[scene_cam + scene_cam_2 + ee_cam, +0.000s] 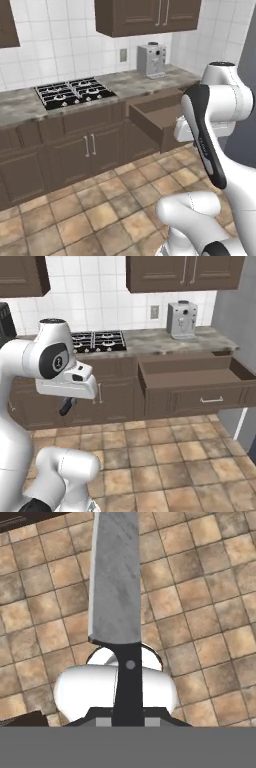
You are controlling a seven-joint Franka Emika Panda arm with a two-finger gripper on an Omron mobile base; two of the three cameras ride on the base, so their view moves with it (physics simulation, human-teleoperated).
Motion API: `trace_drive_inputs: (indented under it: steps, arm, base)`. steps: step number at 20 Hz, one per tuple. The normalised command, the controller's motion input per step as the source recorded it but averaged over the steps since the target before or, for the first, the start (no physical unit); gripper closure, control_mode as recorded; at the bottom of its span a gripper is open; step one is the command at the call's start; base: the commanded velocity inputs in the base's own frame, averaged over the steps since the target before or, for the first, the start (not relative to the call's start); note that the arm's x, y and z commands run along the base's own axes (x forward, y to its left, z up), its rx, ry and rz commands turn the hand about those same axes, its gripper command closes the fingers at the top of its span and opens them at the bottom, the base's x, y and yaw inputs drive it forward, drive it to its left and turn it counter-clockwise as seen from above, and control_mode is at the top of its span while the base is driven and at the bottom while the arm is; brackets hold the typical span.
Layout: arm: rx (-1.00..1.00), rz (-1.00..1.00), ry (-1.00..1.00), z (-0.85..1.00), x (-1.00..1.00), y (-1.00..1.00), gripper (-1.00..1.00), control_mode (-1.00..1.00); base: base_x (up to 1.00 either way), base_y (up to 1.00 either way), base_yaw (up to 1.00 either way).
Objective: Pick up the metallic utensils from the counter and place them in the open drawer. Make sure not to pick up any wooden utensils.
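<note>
- The arm stands folded high over the tiled floor (100, 210), well back from the cabinets; in the left base view its dark-striped forearm slants down the right side of the frame, and in the right base view the white hand block sits at left centre.
- The tool (129, 709) is clamped on a knife (116, 577): in the hand view a black handle with a rivet rises from bottom centre and a broad grey blade runs on up to the top edge.
- The knife's long axis lies across the tool's own line, blade passing under the hand, with floor tiles behind it.
- In the right base view a dark piece (67, 405) sticks down and left from under the hand; it is the knife's black handle.
- The drawer (192, 378) is pulled fully out below the tabletop (160, 342), at right centre of the right base view, its silver bar handle facing the room; its brown inside looks bare.
- On the tabletop a stove (72, 92) sits to the left and a coffee machine (151, 60) to the right, against the tiled wall.
</note>
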Motion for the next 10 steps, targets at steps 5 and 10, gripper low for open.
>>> trace_drive_inputs:
  steps: [5, 10]
  arm:
    - [0.0, 0.0, 0.0, 0.0, 0.0, 0.0, 1.0, 1.0]
    - [0.0, 0.0, 0.0, 0.0, 0.0, 0.0, 1.0, 1.0]
  base:
    - [1.0, -0.09, -0.23]
    - [1.0, -0.06, -0.29]
